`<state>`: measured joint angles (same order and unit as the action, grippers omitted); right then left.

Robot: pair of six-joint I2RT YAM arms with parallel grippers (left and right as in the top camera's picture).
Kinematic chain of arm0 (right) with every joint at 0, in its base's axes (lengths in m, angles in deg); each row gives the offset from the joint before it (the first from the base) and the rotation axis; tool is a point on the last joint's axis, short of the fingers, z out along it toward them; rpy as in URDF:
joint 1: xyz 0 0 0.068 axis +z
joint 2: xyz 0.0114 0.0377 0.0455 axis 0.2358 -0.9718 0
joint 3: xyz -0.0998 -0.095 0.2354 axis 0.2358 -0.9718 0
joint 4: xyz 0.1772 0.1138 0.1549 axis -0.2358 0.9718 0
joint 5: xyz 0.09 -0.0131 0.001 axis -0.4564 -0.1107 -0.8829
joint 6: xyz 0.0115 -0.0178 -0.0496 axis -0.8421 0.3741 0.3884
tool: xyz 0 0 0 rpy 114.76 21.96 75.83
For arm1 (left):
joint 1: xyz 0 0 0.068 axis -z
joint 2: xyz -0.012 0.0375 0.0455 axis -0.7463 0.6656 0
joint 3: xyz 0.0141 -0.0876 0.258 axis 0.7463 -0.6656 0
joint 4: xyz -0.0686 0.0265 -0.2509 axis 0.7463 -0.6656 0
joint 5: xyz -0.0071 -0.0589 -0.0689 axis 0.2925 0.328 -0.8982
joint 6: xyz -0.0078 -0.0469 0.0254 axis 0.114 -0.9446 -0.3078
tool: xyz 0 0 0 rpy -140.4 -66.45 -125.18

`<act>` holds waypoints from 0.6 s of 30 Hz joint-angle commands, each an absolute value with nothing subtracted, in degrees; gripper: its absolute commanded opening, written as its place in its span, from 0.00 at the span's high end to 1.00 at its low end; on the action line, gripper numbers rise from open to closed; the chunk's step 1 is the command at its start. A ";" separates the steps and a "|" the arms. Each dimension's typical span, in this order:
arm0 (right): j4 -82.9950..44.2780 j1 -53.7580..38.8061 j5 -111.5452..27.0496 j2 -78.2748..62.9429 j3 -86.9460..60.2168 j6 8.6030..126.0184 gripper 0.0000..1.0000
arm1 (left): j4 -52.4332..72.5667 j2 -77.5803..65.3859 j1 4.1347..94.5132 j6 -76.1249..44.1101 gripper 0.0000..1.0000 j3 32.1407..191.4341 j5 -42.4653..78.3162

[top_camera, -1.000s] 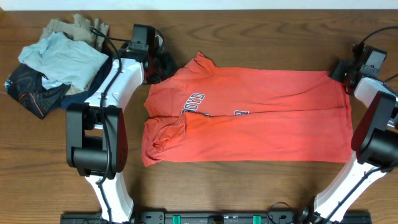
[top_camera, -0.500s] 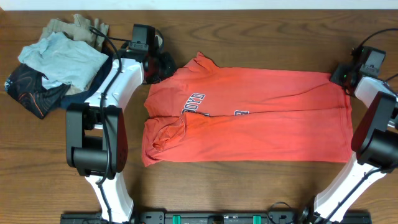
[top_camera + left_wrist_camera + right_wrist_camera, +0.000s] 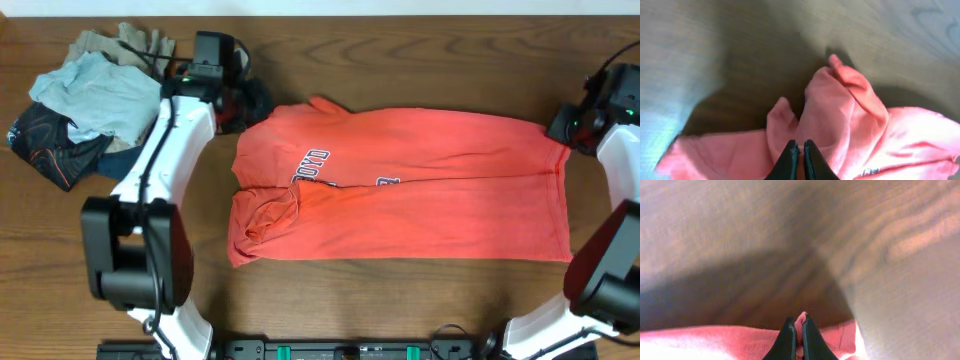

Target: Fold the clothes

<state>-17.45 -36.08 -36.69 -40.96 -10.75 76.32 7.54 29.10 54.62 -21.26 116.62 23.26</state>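
The clothes are one coral-red T-shirt (image 3: 400,185) with white lettering, spread across the middle of the wooden table (image 3: 400,60) in the overhead view. My left gripper (image 3: 243,100) is at its far left corner, shut on a pinch of the red cloth (image 3: 840,110); the left wrist view shows the black fingertips (image 3: 801,147) closed with fabric between them. At the far right corner my right gripper (image 3: 562,127) is shut on the shirt's edge (image 3: 801,322), and the right wrist view shows a fold of red cloth (image 3: 705,340) pinched between its fingers.
A heap of light-blue, tan, navy and black patterned garments (image 3: 85,100) lies at the table's far left. The arm bases (image 3: 150,260) stand at the near left and near right (image 3: 600,270).
The right gripper has shut on the shirt's far right corner. Both arms have lifted and shifted outward, and the shirt's far edge has been drawn up and flatter.
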 commanded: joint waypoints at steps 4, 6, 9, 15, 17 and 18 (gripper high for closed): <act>-9.07 -38.65 -35.44 -38.23 -10.51 75.94 0.96 | -3.71 28.88 52.94 -20.11 0.94 116.38 23.72; -6.36 -39.70 -34.37 -38.25 -10.53 75.94 0.97 | -6.38 28.88 52.39 -20.11 0.94 116.38 23.72; -3.35 -41.15 -31.26 -38.25 -10.53 75.94 0.97 | -9.68 28.88 51.91 -20.11 0.94 116.38 23.70; -0.38 -43.35 -30.54 -38.25 -10.53 76.14 0.96 | -14.71 28.88 51.87 -19.67 0.94 116.38 23.70; 0.35 -43.70 -30.54 -38.25 -10.53 76.16 0.96 | -16.39 28.88 51.87 -19.67 0.94 116.38 23.70; 0.78 -43.75 -30.54 -38.25 -10.53 76.25 0.96 | -17.51 28.88 51.87 -19.67 0.94 116.38 23.67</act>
<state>0.26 -43.03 -32.18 -39.48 -10.73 76.21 -15.89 28.78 52.18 -20.28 116.51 23.21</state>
